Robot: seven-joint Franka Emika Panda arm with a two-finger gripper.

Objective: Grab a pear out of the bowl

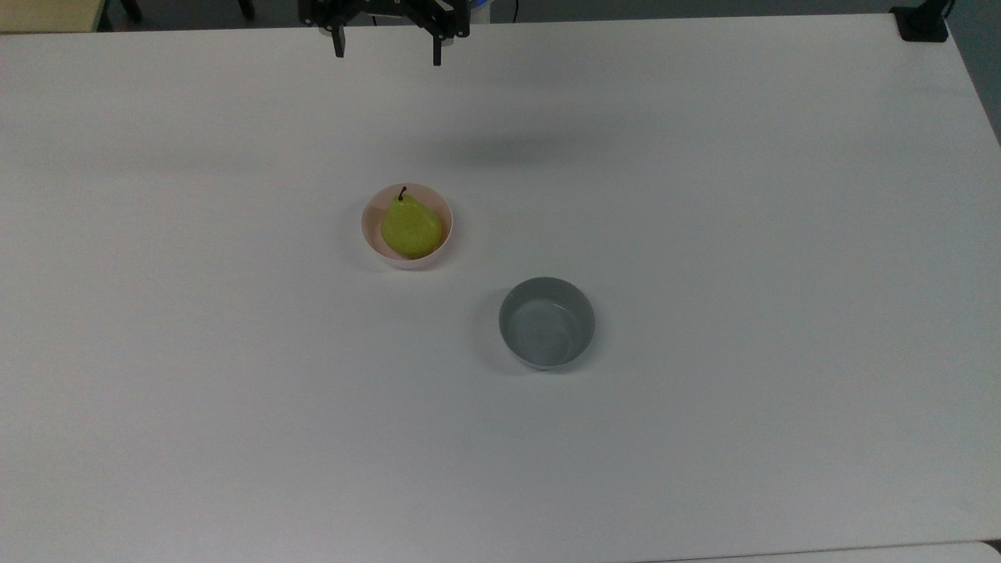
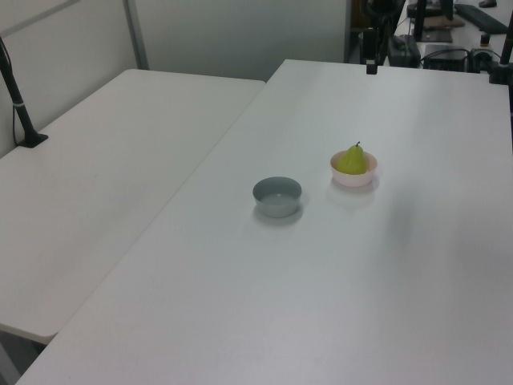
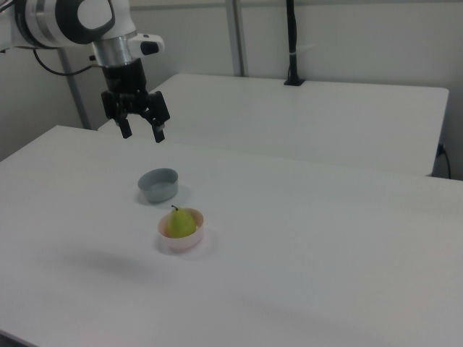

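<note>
Yellow-green pear [image 1: 411, 227] sits in the pink bowl [image 1: 367, 234] mid-desk, stem up. High above the desk [image 1: 704, 195], well apart from it, the jaws [image 3: 142, 132] hang wide open and empty. Best to come straight down and close across the pear's belly, inside the rim. Grey bowl [image 1: 547, 322] stands near; the desk edges lie far off

- No readable text, label, brand, number or sign anywhere in the three views
- None on the small yellow-green pear [image 1: 410, 227]; none on the small round pale pink bowl [image 1: 446, 216]; none on the round grey bowl [image 1: 547, 322]
- None on the white tabletop [image 1: 704, 234]; none on the black two-finger gripper [image 3: 142, 133] or its white-and-black arm [image 3: 69, 18]
</note>
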